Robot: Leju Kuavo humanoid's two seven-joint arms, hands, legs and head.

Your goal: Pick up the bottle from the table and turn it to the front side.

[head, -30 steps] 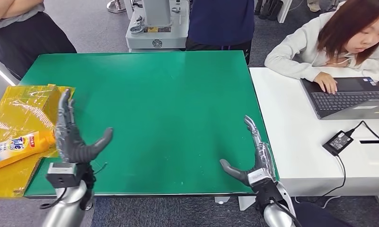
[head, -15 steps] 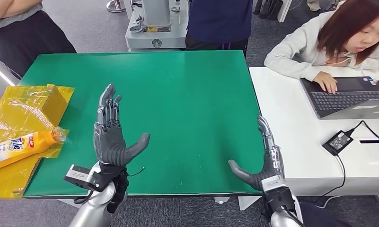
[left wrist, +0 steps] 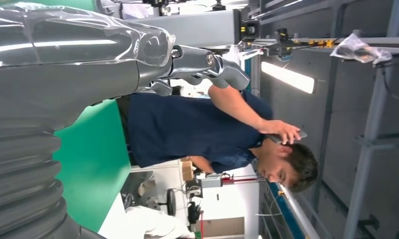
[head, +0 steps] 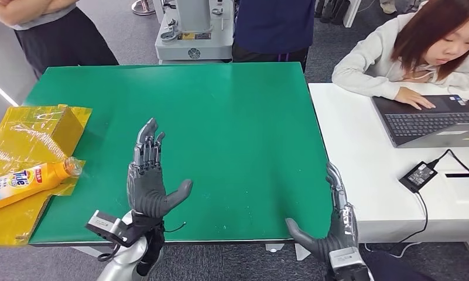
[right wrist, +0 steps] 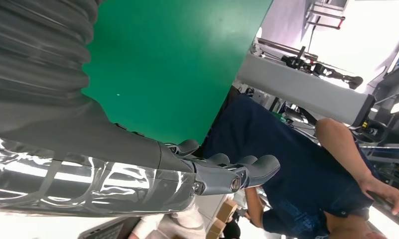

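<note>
The orange plastic bottle (head: pixel 21 182) lies on its side on yellow plastic wrap (head: pixel 27 134) at the left edge of the green tabletop (head: pixel 220 117). The left hand (head: pixel 147 175) hangs over the front edge, fingers spread and holding nothing. The right hand (head: pixel 334 219) is by the front right corner, spread and empty too.

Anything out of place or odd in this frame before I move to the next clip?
The bottle lies on its side on crinkled yellow plastic wrap at the green table's left edge, not upright. Both hands, left and right, are open and hold nothing.
</note>
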